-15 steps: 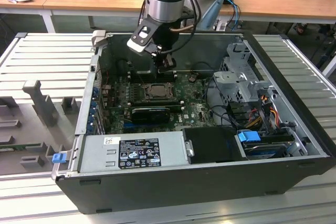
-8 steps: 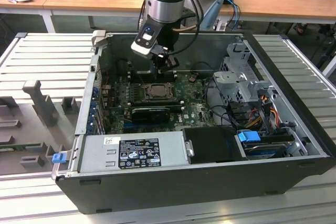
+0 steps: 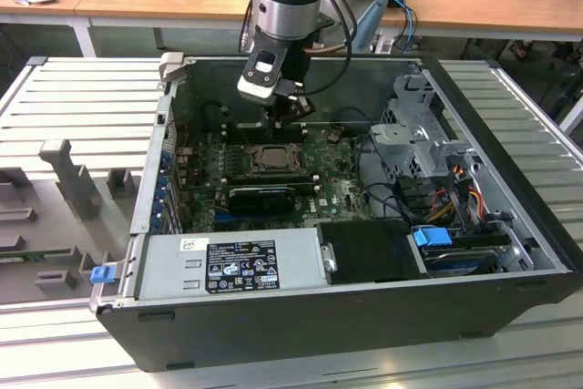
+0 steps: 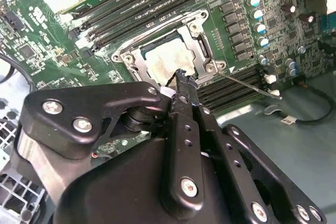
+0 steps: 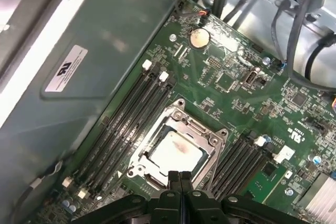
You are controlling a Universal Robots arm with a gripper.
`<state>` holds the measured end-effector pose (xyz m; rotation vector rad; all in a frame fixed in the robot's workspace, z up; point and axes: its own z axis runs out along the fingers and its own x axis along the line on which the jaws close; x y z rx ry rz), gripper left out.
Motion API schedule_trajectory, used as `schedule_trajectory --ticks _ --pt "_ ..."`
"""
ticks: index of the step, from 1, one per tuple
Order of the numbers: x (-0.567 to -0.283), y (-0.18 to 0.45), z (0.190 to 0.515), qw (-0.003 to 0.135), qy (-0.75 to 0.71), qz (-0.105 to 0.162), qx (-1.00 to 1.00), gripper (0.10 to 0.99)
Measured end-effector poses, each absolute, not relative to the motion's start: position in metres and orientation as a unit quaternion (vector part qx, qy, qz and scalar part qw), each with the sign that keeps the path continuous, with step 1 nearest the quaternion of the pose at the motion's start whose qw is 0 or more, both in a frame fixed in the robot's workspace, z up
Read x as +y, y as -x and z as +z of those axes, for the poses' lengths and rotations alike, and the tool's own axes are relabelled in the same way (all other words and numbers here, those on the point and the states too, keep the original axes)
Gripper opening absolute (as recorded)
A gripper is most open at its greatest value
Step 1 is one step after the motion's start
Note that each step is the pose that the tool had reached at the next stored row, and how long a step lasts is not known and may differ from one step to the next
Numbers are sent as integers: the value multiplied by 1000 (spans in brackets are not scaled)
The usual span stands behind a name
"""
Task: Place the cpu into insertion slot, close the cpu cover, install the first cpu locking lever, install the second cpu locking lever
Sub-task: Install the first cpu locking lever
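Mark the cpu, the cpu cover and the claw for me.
cpu (image 5: pixel 176 151): first wrist view, pale metal top.
cpu cover (image 5: pixel 195 125): first wrist view, silver frame rail.
claw (image 5: pixel 180 174): first wrist view, between its fingertips.

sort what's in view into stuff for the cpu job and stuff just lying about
For the job:
cpu, lying under the cover
cover, down around it
lever, beside the cover
hand, shut, at the cover's edge

Just lying about:
memory slots
coin battery
power supply
cables
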<state>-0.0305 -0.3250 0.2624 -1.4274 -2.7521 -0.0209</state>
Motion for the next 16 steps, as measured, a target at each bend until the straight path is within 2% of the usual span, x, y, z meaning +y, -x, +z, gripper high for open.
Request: schedule_trajectory --ticks 16 --pt "-325 30 261 21 303 -3 -953 106"
